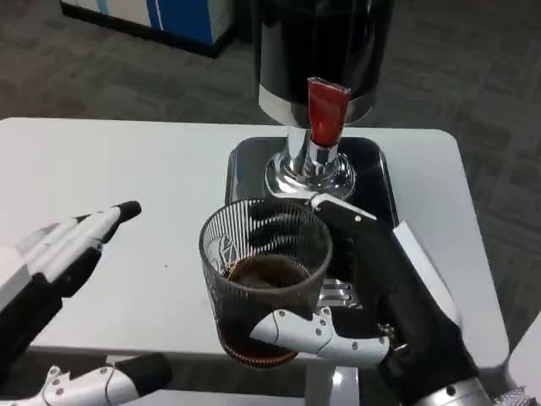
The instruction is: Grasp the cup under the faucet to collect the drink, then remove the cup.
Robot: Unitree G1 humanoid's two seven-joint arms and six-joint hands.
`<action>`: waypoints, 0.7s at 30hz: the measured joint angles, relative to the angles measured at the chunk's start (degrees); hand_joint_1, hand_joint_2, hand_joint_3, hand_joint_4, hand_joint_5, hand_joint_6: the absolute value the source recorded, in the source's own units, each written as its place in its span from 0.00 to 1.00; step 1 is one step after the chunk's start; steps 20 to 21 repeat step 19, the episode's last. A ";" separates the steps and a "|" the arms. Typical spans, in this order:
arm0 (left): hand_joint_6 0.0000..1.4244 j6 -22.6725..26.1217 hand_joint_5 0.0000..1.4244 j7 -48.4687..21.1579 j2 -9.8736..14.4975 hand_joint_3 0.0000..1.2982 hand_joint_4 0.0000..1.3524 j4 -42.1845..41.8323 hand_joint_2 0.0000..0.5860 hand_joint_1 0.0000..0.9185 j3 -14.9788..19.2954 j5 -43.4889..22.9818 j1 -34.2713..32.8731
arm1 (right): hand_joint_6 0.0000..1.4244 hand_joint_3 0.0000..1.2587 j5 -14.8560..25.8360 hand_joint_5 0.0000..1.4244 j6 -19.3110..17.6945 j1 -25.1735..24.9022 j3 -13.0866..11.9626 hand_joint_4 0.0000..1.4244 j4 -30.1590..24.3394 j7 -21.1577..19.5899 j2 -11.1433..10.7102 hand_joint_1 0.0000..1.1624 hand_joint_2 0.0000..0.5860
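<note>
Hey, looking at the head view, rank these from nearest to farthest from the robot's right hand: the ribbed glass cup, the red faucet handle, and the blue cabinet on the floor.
From the right hand:
1. Ribbed glass cup: held in that hand, part-filled with dark drink, near the table's front edge.
2. Red faucet handle: on the dispenser, above and behind the cup.
3. Blue cabinet: on the floor beyond the table, upper left.

Left hand (63, 245) with white fingers tipped in black, black palm side, right hand (397, 313) mostly black with white finger segments, silver forearm cuff at its wrist
</note>
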 measured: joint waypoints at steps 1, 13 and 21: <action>0.00 0.00 0.00 -0.16 -0.05 0.00 0.00 -0.61 0.12 0.00 0.10 -0.02 0.13 | 0.70 0.51 0.01 0.63 0.21 0.40 0.00 0.48 -0.69 0.27 -0.16 0.76 0.28; 0.00 0.43 0.00 -1.33 -0.57 0.00 0.00 -4.00 0.12 0.00 -0.13 -0.02 0.41 | 0.70 0.51 0.08 0.63 0.95 2.61 0.20 0.48 -3.26 1.43 -1.61 0.75 0.27; 0.00 0.54 0.00 -1.38 -0.89 0.00 0.00 -4.06 0.13 0.00 -0.48 -0.02 0.50 | 0.70 0.51 0.08 0.63 1.02 2.63 0.45 0.48 -3.31 1.43 -1.61 0.75 0.27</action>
